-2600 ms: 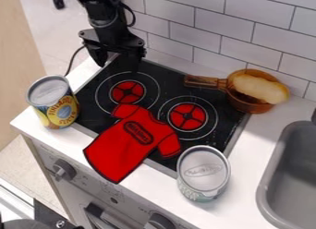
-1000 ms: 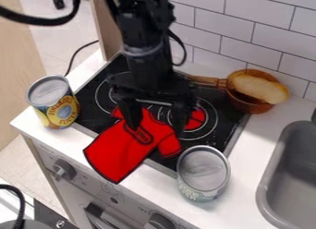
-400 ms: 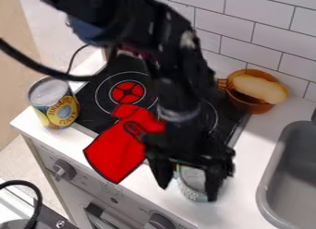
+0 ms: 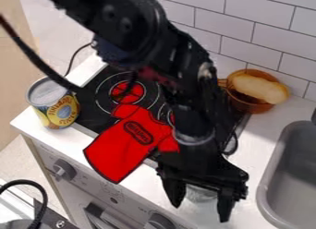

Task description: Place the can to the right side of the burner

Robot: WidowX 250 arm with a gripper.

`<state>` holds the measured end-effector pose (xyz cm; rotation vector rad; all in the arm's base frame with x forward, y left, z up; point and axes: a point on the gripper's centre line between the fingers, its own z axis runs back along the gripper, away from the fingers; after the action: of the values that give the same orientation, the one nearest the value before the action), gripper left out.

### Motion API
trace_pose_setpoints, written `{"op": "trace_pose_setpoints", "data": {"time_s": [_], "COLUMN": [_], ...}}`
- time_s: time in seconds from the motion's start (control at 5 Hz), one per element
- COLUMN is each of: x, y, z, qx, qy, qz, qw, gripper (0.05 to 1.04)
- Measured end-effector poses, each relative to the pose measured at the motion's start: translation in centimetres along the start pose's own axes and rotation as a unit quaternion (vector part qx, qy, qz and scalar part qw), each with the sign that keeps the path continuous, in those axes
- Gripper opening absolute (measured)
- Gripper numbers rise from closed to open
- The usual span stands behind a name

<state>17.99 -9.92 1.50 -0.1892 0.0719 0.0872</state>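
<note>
Your hand [image 4: 200,213]: released, fingers apart | you see the can [image 4: 200,194] between them, on the bench [image 4: 258,135] | red shirt-shaped cloth [image 4: 120,152] lies partly on your stovetop [image 4: 91,109]

We count 2 cans total: a yellow-label can [image 4: 57,110] by the counter's [image 4: 250,149] left corner, plus a 2nd can [image 4: 200,195], partly hidden, nr the front edge. 2 burners too, i.e. the left burner [image 4: 128,91] and the right burner [image 4: 172,117], mostly covered, on 1 cooktop [image 4: 91,113]. Then we've got 1 red shirt-shaped cloth [image 4: 120,152], 1 brown pan [image 4: 246,105] w/ 1 pale food pc [image 4: 253,87] in it, 1 gray sink [image 4: 296,170], & 2 knobs, a left knob [image 4: 63,169] and a right knob [image 4: 159,222], below the front edge.
</note>
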Motion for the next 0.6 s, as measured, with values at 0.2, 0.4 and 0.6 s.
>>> {"op": "trace_pose_setpoints", "data": {"time_s": [0.2, 0.4, 0.6], "x": [0.4, 1.4, 2.3], "y": [-0.6, -1.9, -1.1], "z": [-1.1, -1.1, -0.8], "qx": [0.013, 0.048, 0.027], "qy": [0.003, -0.039, -0.046], "qz": [0.005, -0.04, 0.027], "qw": [0.9999, 0.9973, 0.9982], "gripper": [0.999, 0.999, 0.999]}}
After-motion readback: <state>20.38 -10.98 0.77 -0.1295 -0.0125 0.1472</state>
